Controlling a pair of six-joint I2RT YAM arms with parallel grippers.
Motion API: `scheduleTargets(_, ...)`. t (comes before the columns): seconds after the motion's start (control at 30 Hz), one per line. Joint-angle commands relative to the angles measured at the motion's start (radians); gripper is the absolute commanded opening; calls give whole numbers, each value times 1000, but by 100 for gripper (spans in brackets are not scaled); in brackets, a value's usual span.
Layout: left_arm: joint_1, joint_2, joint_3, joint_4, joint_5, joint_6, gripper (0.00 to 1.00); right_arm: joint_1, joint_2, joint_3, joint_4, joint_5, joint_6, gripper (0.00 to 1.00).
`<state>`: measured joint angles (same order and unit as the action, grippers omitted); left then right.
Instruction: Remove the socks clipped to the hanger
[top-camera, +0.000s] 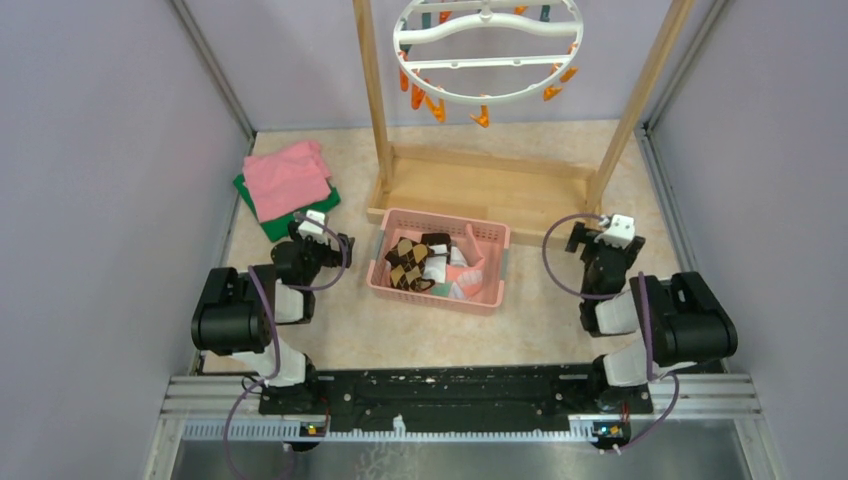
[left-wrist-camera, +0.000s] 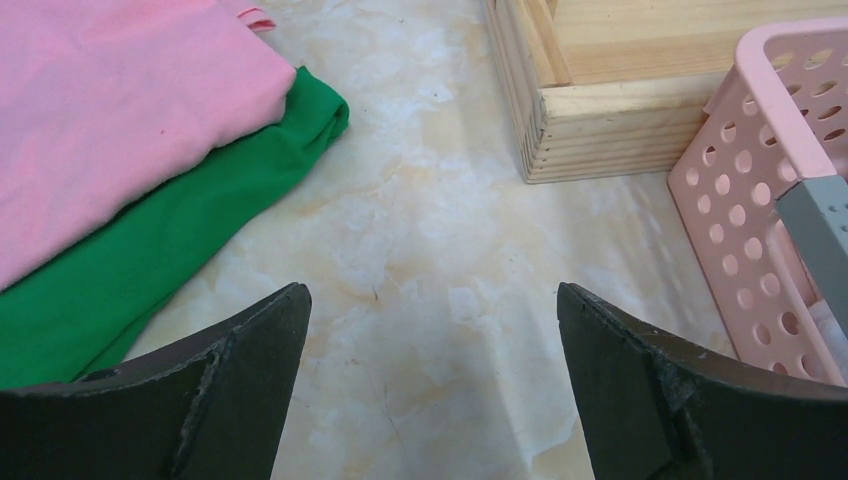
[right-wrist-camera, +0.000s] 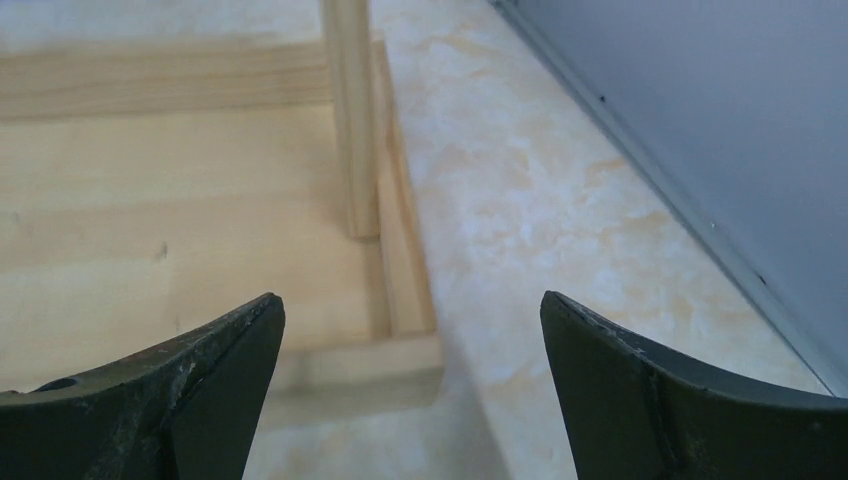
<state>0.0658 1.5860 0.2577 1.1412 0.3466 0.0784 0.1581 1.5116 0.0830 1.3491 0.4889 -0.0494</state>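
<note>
At the far edge of the counter (top-camera: 400, 330), a wooden frame (top-camera: 480, 185) carries the white ring hanger (top-camera: 490, 63), its orange clips (top-camera: 432, 105) dangling. Mid-counter, just in front of the frame's base, a pink basket (top-camera: 440, 214) holds the socks (top-camera: 410, 265) in a heap, and folded cloths (top-camera: 285, 180) lie toward the far left corner. The left claw (left-wrist-camera: 430, 300) and right claw (right-wrist-camera: 410, 305) both stand spread wide, pinching nothing, near the left and right edges.

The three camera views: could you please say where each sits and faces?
Top external: above, behind the bases, looking down on hanger, basket, socks; left arm, right arm show.
Left wrist: low over the table, facing pink cloth, green cloth, basket; open left gripper shows.
Right wrist: low, facing wooden frame and wall; open right gripper shows.
Shared: both wrist views catch the wooden frame.
</note>
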Motion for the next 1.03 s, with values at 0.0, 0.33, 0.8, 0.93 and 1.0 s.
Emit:
scheduleTargets(0.0,-3,-20,3,54,14,4,99,-122,-53,96,-119,-178,123,99)
scheduleTargets(0.33,-3,-20,5,54,12,6,99,-118,-60,81,-97,-182,120,99)
scheduleTargets(0.8,-19,-15,23,23,-26,13,99,-117,-60,81,-97,-182,119,99)
scheduleTargets(0.93,-35,-14,30,8,-57,21,99,-117,-60,81,-97,-182,120,99)
scheduleTargets(1.0,-35,-20,19,22,-54,17,99,-118,-60,81,-97,-183,119,99)
